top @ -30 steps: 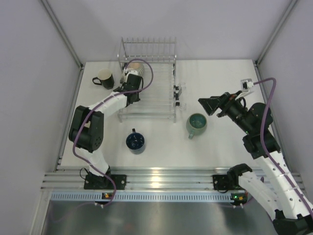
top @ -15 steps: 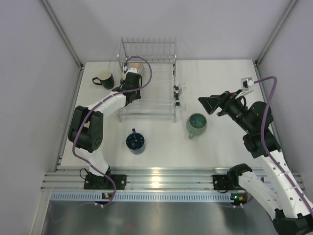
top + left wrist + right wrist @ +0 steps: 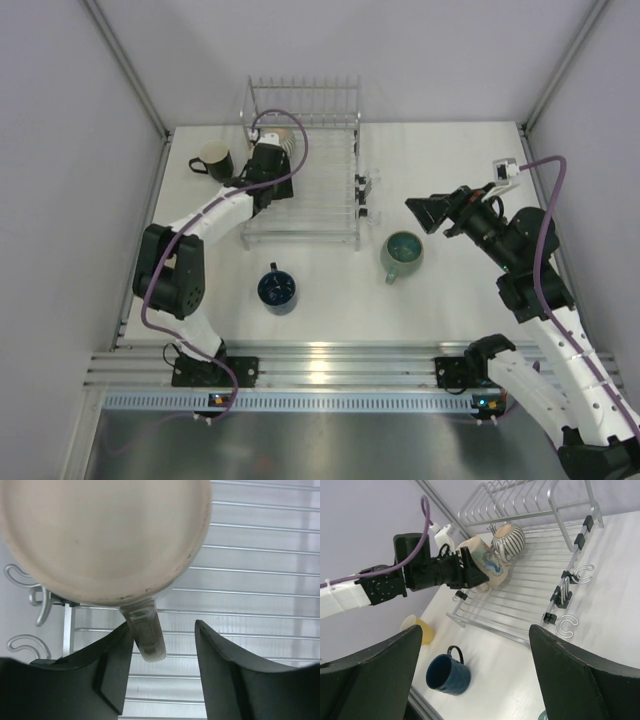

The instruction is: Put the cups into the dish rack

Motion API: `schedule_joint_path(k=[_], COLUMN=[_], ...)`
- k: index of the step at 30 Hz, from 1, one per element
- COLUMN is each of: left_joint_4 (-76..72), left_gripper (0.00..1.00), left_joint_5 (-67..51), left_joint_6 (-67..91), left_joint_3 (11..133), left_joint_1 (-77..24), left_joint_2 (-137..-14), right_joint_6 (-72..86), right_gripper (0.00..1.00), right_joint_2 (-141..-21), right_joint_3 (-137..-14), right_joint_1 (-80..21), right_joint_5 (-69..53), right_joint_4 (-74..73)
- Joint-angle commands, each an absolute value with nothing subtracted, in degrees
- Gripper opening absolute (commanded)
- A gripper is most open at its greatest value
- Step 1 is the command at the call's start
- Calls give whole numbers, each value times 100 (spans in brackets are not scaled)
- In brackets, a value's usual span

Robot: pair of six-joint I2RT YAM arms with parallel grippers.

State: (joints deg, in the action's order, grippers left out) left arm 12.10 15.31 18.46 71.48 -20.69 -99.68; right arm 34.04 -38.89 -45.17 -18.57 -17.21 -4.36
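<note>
My left gripper (image 3: 163, 625) is over the dish rack (image 3: 322, 195) at its back left, open. The handle (image 3: 146, 635) of a cream mug (image 3: 105, 535) stands between its fingers, close to the left one, with a gap to the right one. That mug (image 3: 486, 564) lies on the rack wires beside a ribbed striped cup (image 3: 510, 539). On the table stand a black mug (image 3: 213, 160), a dark blue mug (image 3: 277, 289), a teal mug (image 3: 402, 252) and a small yellowish cup (image 3: 418, 629). My right gripper (image 3: 426, 213) hovers open above the table, right of the rack and empty.
The rack's upright prongs (image 3: 305, 92) line its far side, and clips with hooks (image 3: 362, 197) stick out on its right side. Walls enclose the table on the left, back and right. A metal rail (image 3: 320, 362) runs along the near edge.
The left jaws have spread apart from the cream mug's handle, and the left wrist has shifted slightly toward the back of the rack. The right arm has stayed still.
</note>
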Motion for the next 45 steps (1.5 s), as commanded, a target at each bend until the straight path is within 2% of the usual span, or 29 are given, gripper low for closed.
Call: schedule_joint_path(k=[1,3,10,13,17,21,35,45], left_joint_4=[1133,1274,1582,1600,1565,1424,335,141], left_gripper=[60,65,68,75,93,98,95,92], left_joint_5=[1372,1327,1213,1029,563,334,-1967,-2522], left_joint_6=[1986,2030,2144,2171,2171,2145,2900,3181], left_joint_3=[7304,7286,7058,6839,6592,6355,5125,5001], left_joint_1=[-2057,-2057,-2057,-2057,-2057,-2057,-2065,-2057], left_joint_2=[-9335,-9194,-8456,-8052,-7568,-7103,-6118,-6091], right_joint_6=[3331,3366,3718,3788,3657,3472,2980,2944], right_gripper=[88,87,84,81,79,77,67,56], right_joint_2=[-3920,-4051,-4825,-5036,-5220,-5431,-6336,-6873], right_joint_3=[-4702,-4693,-5054,-4949,-4773,-4676,-4544,-4377], right_joint_1=[-1802,-1802,-1802,-1802,-1802,-1802,-1802,-1907], right_joint_5=[-1653,-1574,-642,-571,-589,-466,175,114], right_joint_4=[-413,-552,-1809,-1960,-2065,-2179,-2487,-2250])
